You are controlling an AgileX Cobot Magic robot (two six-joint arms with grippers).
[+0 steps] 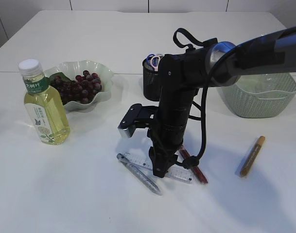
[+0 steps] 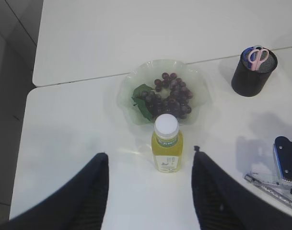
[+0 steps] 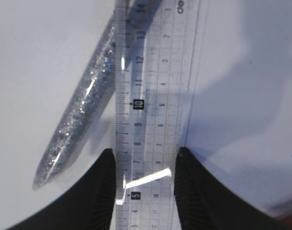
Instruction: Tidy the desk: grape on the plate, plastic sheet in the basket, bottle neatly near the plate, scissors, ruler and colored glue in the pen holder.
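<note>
since the right gripper (image 3: 145, 165) straddles the clear ruler (image 3: 155, 96) near the desk's (image 1: 89, 194) middle, clamping it by its long edges (left gripper (image 2: 149, 184) open, empty), thin plastic may slip flat, nudging the silver glitter glue (image 3: 78, 124).

Right arm (image 1: 174, 97): matte black, chunky segmented housing, silver collar at the joint, looped black cables alongside. Gripper fingers (image 3: 101, 191): black, ribbed inner faces. Silver-blue wrist camera block (image 1: 130, 122).
</note>
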